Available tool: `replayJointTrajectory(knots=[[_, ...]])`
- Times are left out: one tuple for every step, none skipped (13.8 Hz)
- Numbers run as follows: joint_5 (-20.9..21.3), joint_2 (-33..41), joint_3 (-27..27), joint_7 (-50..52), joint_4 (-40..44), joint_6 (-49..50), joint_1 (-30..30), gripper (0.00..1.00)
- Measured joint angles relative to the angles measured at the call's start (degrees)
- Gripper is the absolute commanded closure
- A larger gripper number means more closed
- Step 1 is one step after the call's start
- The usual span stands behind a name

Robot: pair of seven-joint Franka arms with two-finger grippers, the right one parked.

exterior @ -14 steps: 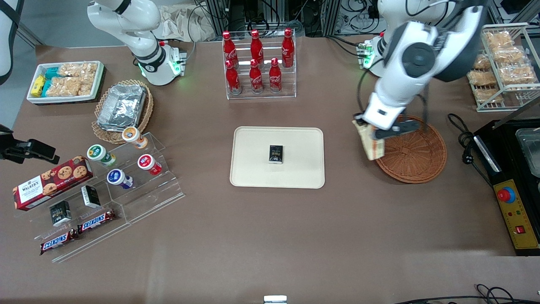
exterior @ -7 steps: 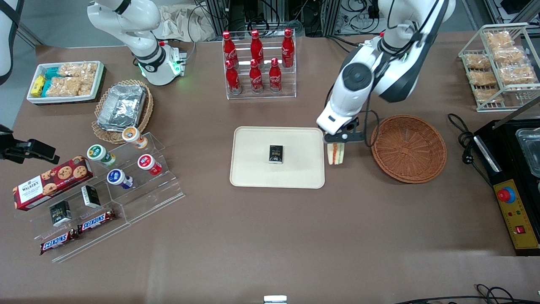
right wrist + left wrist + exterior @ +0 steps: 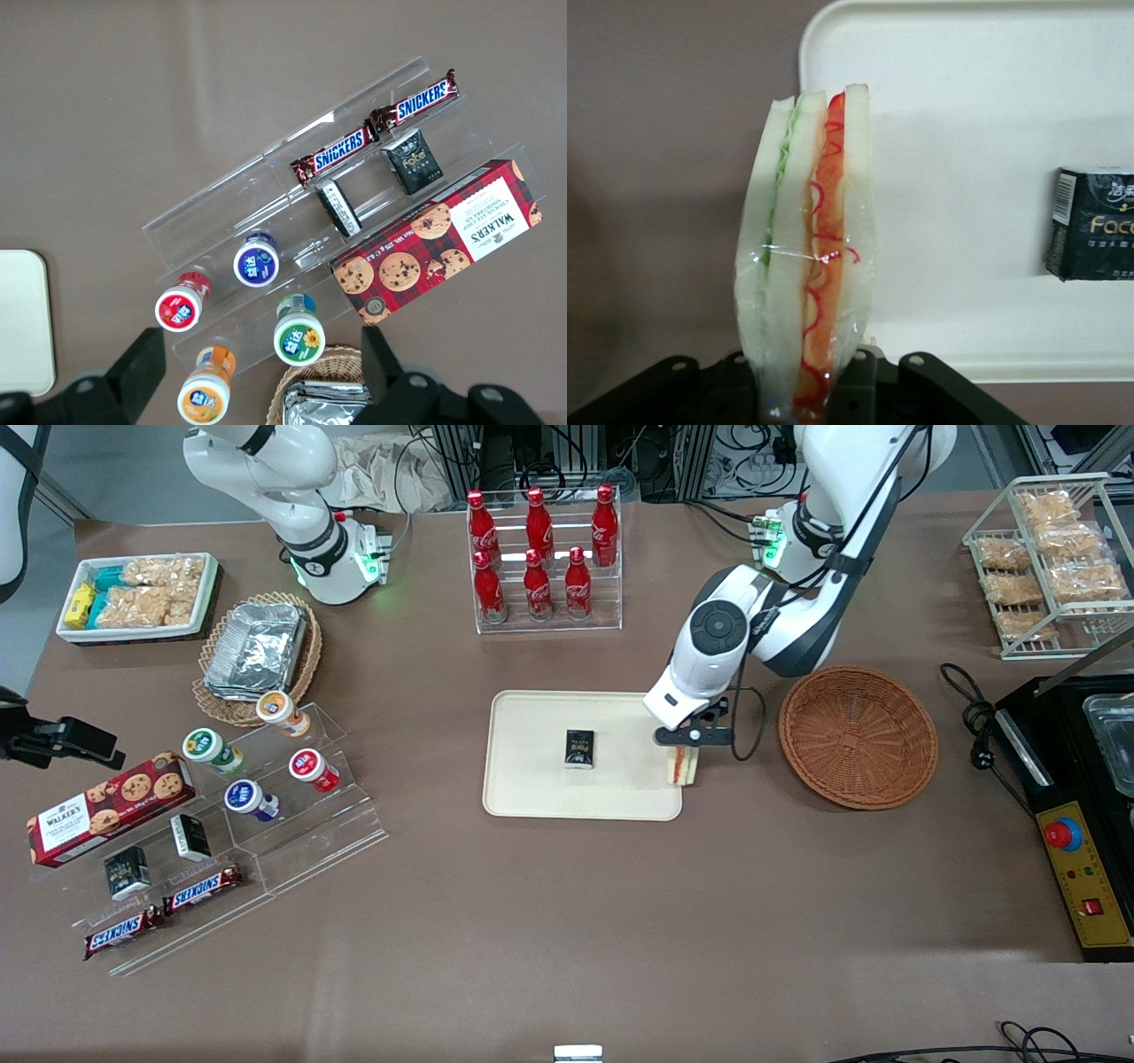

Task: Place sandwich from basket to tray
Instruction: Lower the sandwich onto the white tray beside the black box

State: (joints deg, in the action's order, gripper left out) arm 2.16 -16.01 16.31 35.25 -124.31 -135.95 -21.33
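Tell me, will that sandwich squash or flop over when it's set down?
Probably soft: the sandwich is white bread in thin clear wrap, so it likely dents where the gripper pinches it. It looks light, hanging upright over the tray edge. Set on its narrow edge, it may tip over.

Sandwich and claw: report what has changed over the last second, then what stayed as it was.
The claw, shut on the sandwich throughout, carried it off the basket toward the parked arm's end, to over the edge of the tray nearest the basket. Nothing was taken hold of or let go. The basket, now without the sandwich, the tray and the small black box on it did not move.
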Motion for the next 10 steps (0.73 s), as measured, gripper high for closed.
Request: replayJointTrajectory(knots=[[0.0, -0.9, 0.1, 0.0, 0.0, -0.8, -0.1, 1.0], [0.0, -1.8, 0.1, 0.0, 0.0, -1.7, -0.1, 1.0], [0.0, -2.6, 0.1, 0.0, 0.0, -2.4, -0.1, 1.0], [0.1, -3.1, 0.1, 0.0, 0.0, -2.7, -0.2, 1.0], [0.1, -3.5, 0.1, 0.0, 0.0, -2.9, -0.5, 1.0], [0.2, -3.8, 0.1, 0.0, 0.0, -3.1, -0.9, 1.0], [0.2, -4.1, 0.1, 0.0, 0.0, -3.6, -1.2, 1.0], [0.2, -4.4, 0.1, 0.0, 0.0, -4.2, -1.4, 1.0], [0.2, -4.6, 0.1, 0.0, 0.0, -4.3, -1.5, 0.76], [0.2, -4.8, 0.1, 0.0, 0.0, -4.4, -1.6, 0.03]])
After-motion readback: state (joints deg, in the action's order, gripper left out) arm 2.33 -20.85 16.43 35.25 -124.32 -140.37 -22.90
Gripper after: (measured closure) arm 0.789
